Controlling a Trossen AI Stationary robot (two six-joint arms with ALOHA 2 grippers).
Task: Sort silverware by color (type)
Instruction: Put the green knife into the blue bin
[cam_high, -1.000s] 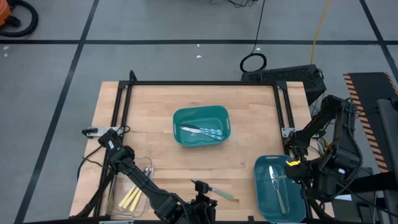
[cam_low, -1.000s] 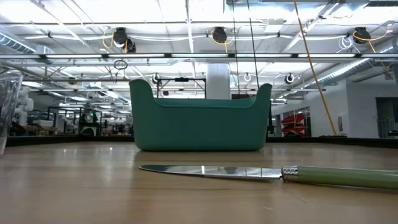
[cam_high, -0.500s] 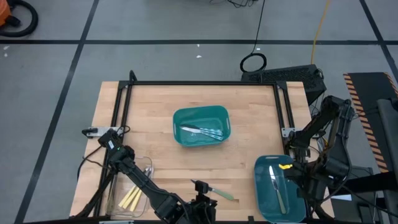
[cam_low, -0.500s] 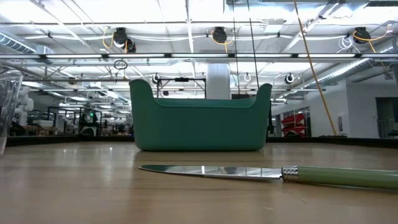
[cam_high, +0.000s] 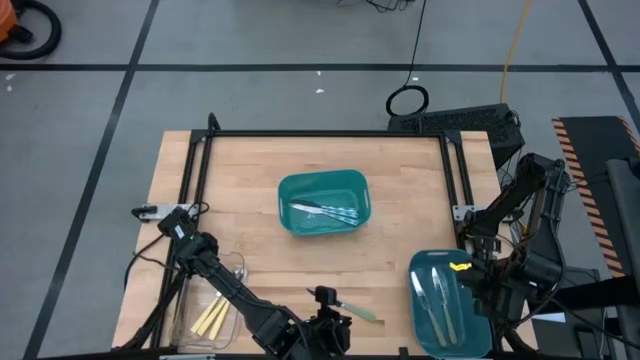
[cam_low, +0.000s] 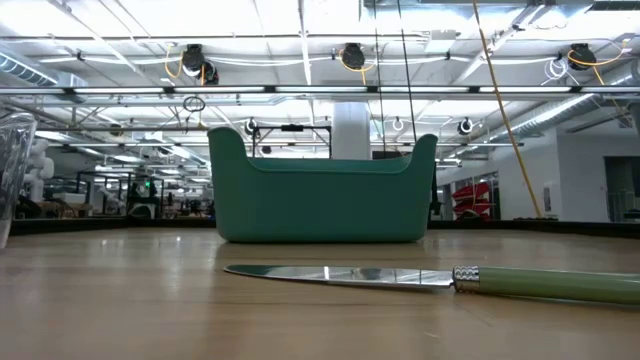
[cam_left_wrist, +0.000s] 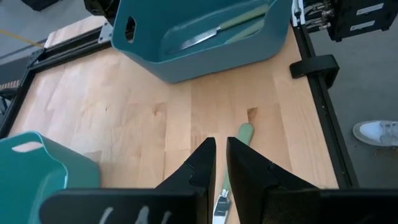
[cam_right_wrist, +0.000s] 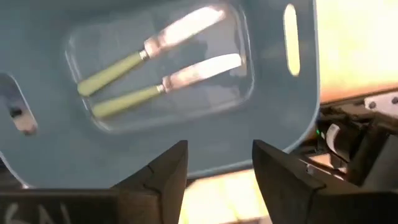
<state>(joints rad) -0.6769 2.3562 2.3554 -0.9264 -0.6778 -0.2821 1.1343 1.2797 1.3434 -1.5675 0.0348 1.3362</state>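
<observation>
A green-handled knife (cam_high: 352, 311) lies flat on the table near its front edge, and also shows in the low view (cam_low: 430, 278). My left gripper (cam_left_wrist: 221, 149) hovers above it, fingers shut to a thin slit and holding nothing. Two more green-handled knives (cam_right_wrist: 155, 68) lie side by side on the floor of the right teal bin (cam_high: 420, 300). My right gripper (cam_right_wrist: 214, 152) stands open above that bin, touching nothing. The middle teal bin (cam_high: 322, 203) holds pieces with blue-and-white handles. A clear container (cam_high: 215, 305) at the front left holds yellow-handled pieces.
A black frame (cam_high: 320, 133) runs along the table's far edge and down both sides. The middle bin (cam_low: 322, 190) stands behind the knife in the low view. Bare wood lies between the bins and the clear container.
My right gripper has opened over the right bin and let go of a green-handled knife. That knife has dropped and now lies on the bin's floor beside the one that was there.
</observation>
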